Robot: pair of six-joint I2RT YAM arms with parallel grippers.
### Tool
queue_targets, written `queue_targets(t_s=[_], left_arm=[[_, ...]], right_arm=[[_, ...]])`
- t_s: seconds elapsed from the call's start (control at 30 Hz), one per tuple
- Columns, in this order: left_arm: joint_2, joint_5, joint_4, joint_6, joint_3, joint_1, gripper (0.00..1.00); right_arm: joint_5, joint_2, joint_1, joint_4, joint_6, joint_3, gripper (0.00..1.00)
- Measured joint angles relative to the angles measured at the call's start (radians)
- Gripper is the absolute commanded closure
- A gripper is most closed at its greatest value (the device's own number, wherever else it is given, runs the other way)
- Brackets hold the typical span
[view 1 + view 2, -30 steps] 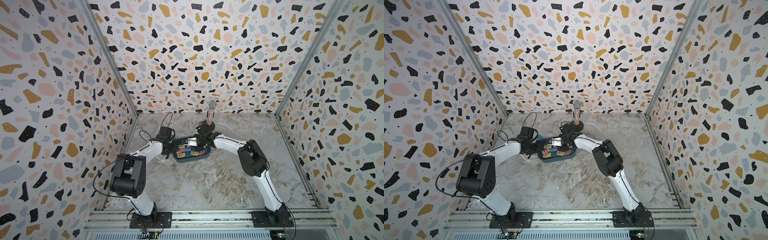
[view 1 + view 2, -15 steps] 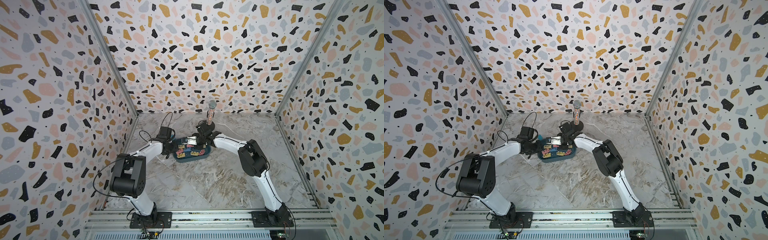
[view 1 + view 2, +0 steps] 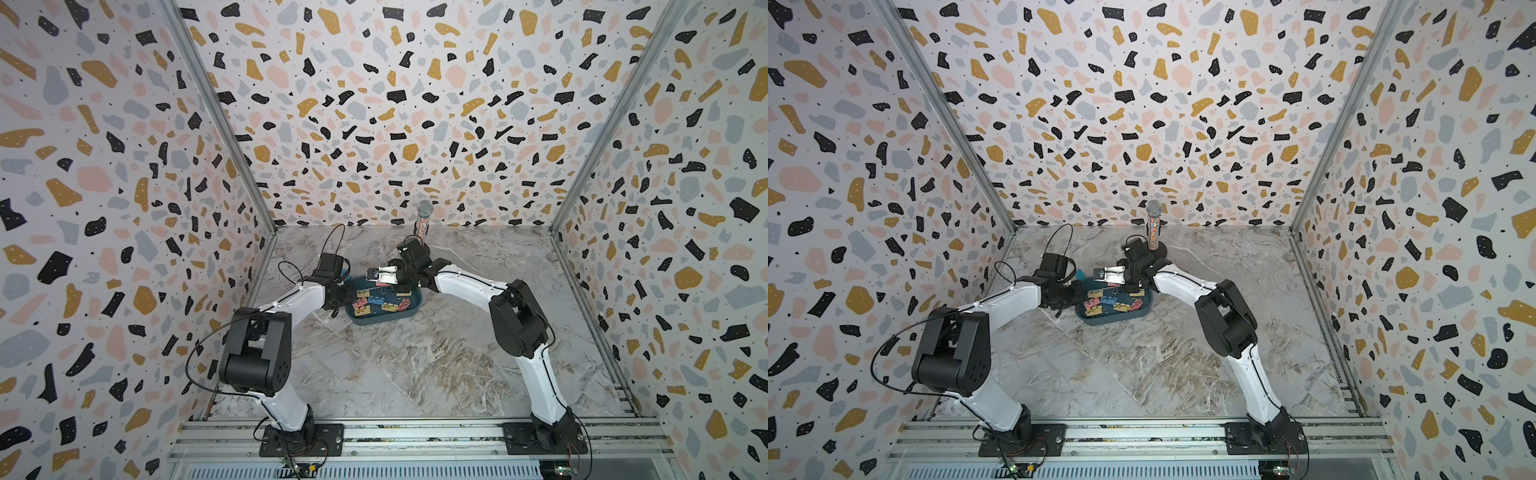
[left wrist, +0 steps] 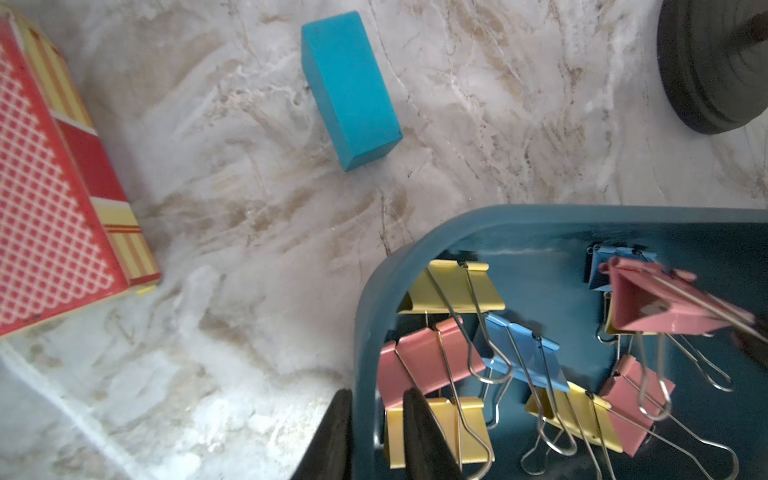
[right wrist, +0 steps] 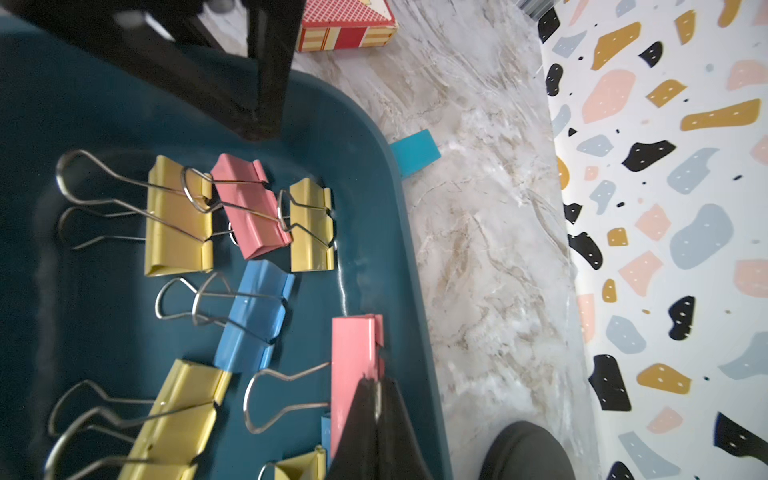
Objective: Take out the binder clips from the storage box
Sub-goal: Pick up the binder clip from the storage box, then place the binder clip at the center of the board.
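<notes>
**Pink clip pinched, box braced**

My right claw (image 5: 376, 388) was closed tight on a pink clip (image 5: 353, 353) near the 12 o'clock wall of the storage box (image 3: 387, 319). The box sat mid-table, and my left claw (image 4: 376, 415) was clamped over its 9 o'clock wall. I judged the first removal to be in hand. The next move called for a straight lift, because the other binder clips (image 5: 253, 316) lay inside with wire handles crossed, ready to snag. A teal block (image 4: 349, 87) at the box's 11 o'clock, a microphone (image 3: 424, 216) at 1 o'clock and a red card box (image 4: 54, 199) crowded the far table (image 3: 415, 365); 6 o'clock looked freer.
</notes>
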Motion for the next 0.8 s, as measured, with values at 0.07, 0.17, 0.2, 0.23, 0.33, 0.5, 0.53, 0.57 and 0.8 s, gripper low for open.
queue_targets(t_s=[0.07,0.17,0.2,0.23,0.33,0.5,0.53,0.57,0.8], left_arm=[[-0.004,-0.002,0.000,0.000,0.000,0.000,0.75],[-0.006,-0.003,0.000,0.000,0.000,0.000,0.75],[-0.006,-0.003,0.000,0.000,0.000,0.000,0.75],[-0.006,-0.003,-0.001,0.000,0.000,0.000,0.75],[-0.006,-0.003,0.000,0.000,0.000,0.001,0.75],[-0.006,-0.002,0.000,0.000,0.000,0.001,0.75],[-0.006,-0.002,0.000,0.000,0.000,0.001,0.75],[-0.006,-0.002,0.000,0.000,0.000,0.002,0.75],[-0.006,-0.002,0.000,0.000,0.000,0.005,0.75]], right_arm=[[0.003,-0.033,-0.005,0.019,-0.009,-0.034,1.00],[-0.003,-0.101,-0.020,0.040,-0.022,-0.109,1.00],[-0.008,-0.127,-0.029,0.045,-0.027,-0.132,1.00],[-0.016,-0.153,-0.040,0.051,-0.031,-0.154,1.00],[-0.038,-0.229,-0.087,0.053,-0.045,-0.205,1.00],[-0.086,-0.325,-0.180,0.068,-0.067,-0.262,1.00],[-0.095,-0.338,-0.196,0.067,-0.072,-0.274,1.00],[-0.107,-0.352,-0.216,0.068,-0.077,-0.289,1.00],[-0.181,-0.408,-0.341,0.055,-0.107,-0.387,1.00]])
